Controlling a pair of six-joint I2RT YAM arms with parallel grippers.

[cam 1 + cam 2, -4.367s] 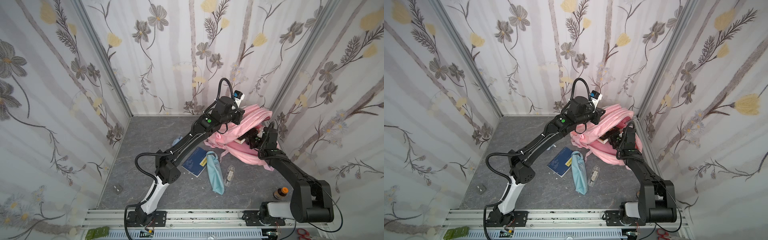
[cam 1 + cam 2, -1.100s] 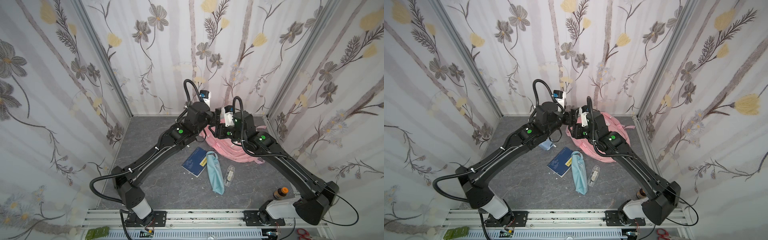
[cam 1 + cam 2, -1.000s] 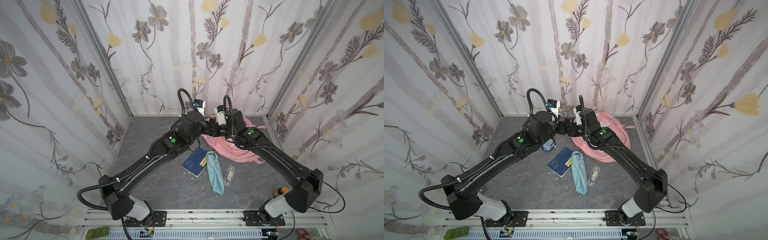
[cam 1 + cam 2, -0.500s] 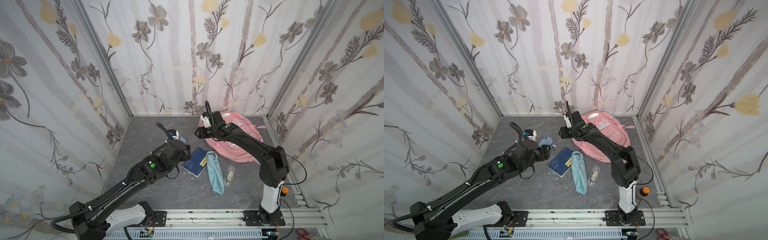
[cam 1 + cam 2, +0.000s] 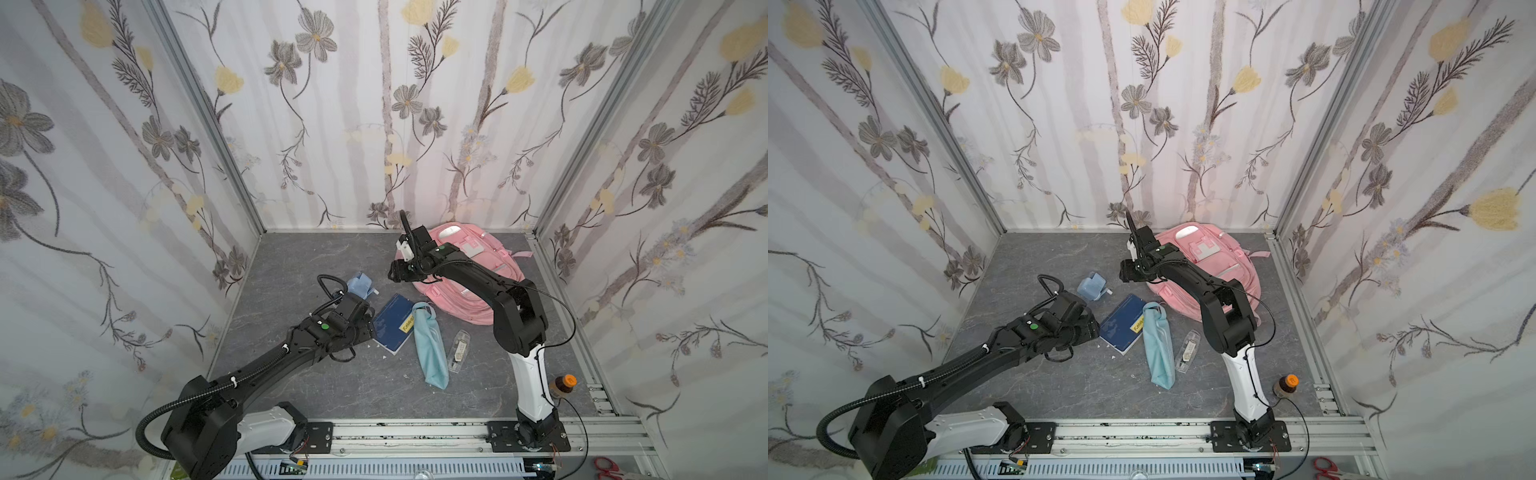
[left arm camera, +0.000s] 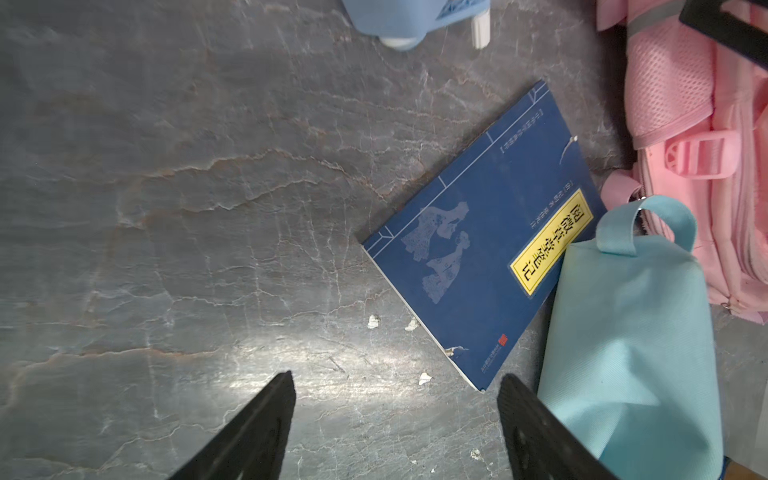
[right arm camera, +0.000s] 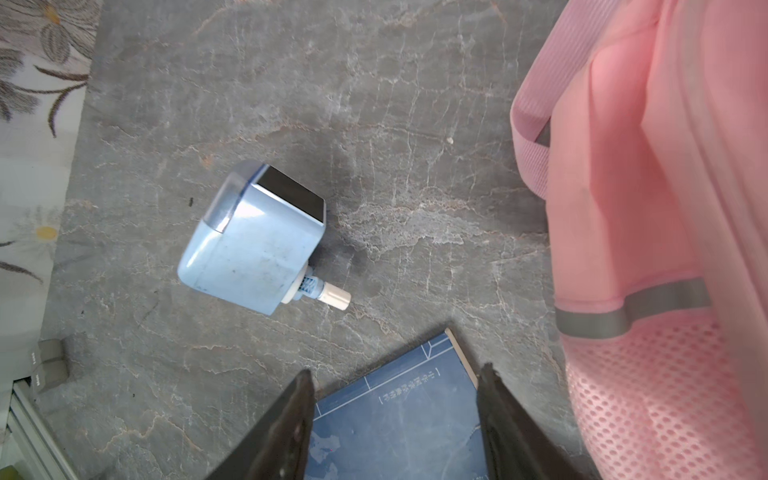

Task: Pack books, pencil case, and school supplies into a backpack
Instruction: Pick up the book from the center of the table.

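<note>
We see left gripper [image 6: 395, 376] wide, empty, navy book [image 6: 478, 249] just ahead; right gripper [image 7: 395, 370] also parted, empty, backpack [image 5: 494, 253] beside it. Unpacked: pencil case [image 6: 623, 332], blue box [image 7: 253, 245], clear case [image 5: 458, 350] (brown book unseen, maybe inside).

Book [image 5: 390, 325]: flat on table [image 5: 316, 257]. Pencil case [image 5: 430, 353] overlaps its right edge; small case [image 5: 459, 351] farther right; backpack [image 5: 473, 262] behind, rightward; boxy item [image 5: 360, 286] behind, leftward, apart.
</note>
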